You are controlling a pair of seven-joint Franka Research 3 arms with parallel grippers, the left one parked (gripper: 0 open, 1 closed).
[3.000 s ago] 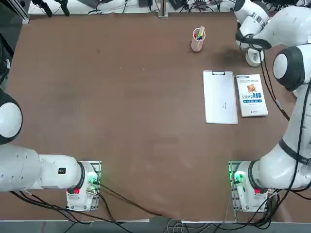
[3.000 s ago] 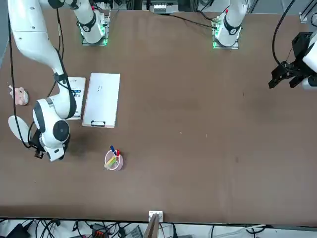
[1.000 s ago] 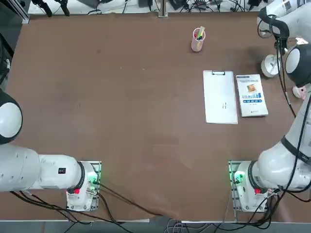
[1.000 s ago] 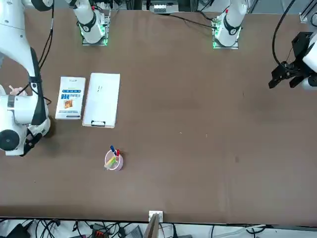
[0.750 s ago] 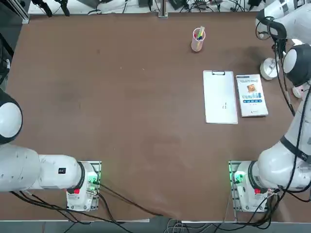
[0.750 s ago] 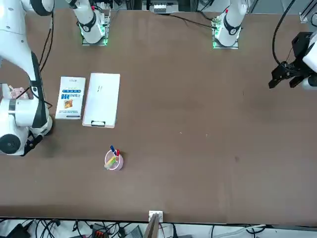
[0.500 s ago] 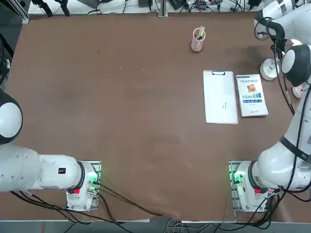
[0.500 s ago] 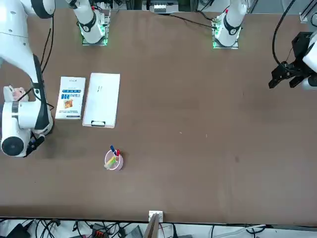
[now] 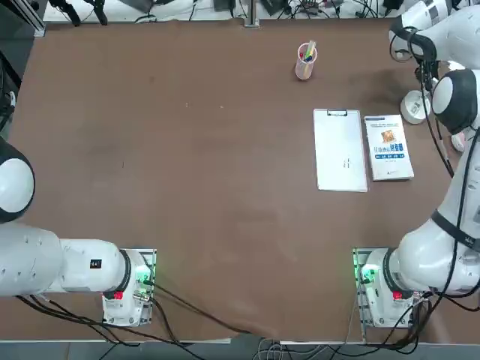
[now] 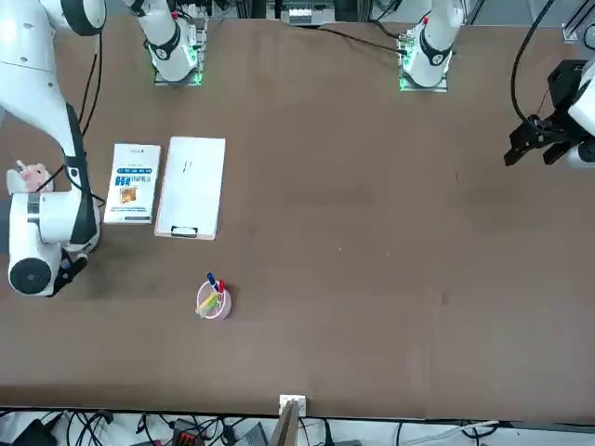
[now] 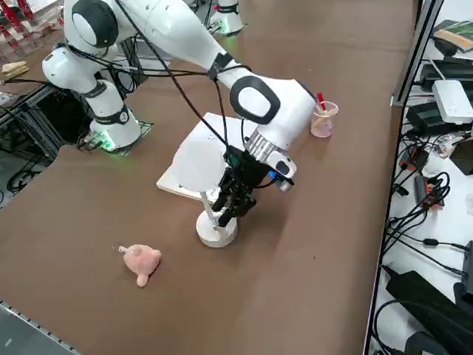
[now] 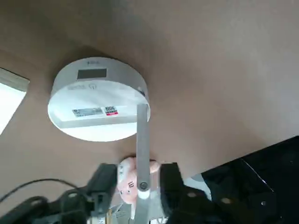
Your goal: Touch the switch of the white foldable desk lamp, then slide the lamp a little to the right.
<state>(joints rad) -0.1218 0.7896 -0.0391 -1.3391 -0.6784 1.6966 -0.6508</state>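
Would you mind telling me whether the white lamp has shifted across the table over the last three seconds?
Yes. In the top view the white foldable desk lamp now stands farther toward the robot's right, away from the booklet.

From overhead I see only part of the white foldable desk lamp's [image 9: 415,107] base; the arm covers the rest. The right gripper [image 12: 135,179] fingertips are cut off at the wrist view's edge. In the front view, my arm hides the lamp entirely.

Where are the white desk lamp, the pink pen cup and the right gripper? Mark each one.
white desk lamp [image 12: 96,100]: right wrist view, top face of its round base.
pink pen cup [image 9: 304,67]: top view, its side wall.
right gripper [image 11: 230,205]: right side view, midway between the fingertips, above the lamp base.
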